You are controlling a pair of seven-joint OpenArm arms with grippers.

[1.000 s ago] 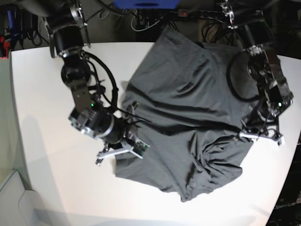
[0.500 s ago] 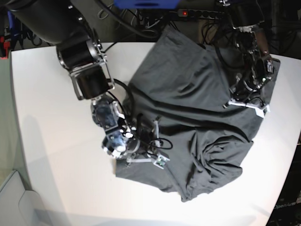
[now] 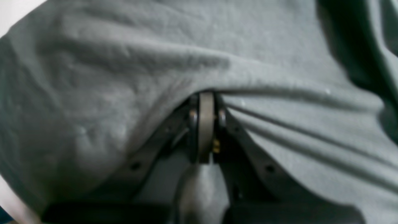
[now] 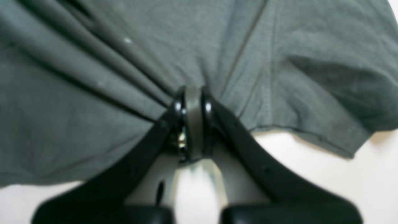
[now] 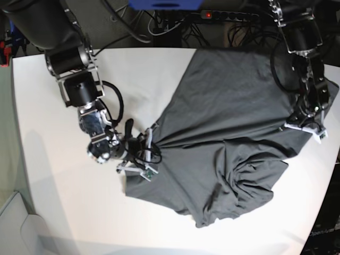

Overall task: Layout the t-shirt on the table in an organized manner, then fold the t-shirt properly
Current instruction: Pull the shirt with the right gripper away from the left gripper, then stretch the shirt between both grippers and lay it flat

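Cloth of the charcoal-grey t-shirt (image 5: 223,133) is soft, matte and rumpled, spread across the smooth white table (image 5: 64,202). Left gripper (image 3: 203,102) and right gripper (image 4: 192,96) each pinch its fabric, jaws closed. No writing legible.

t-shirt (image 5: 223,122) on the table (image 5: 53,202), right-of-centre (base view), pincers at opposite edges

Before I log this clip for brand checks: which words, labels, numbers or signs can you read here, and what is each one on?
"OpenArm": faint pale lettering on the dark surface off the table's corner, bottom right of the base view; its end runs off the frame.
Nothing readable on the t-shirt: no print or label shows.
No markings can be made out on the right gripper or the left gripper; both wrist views are blurred.
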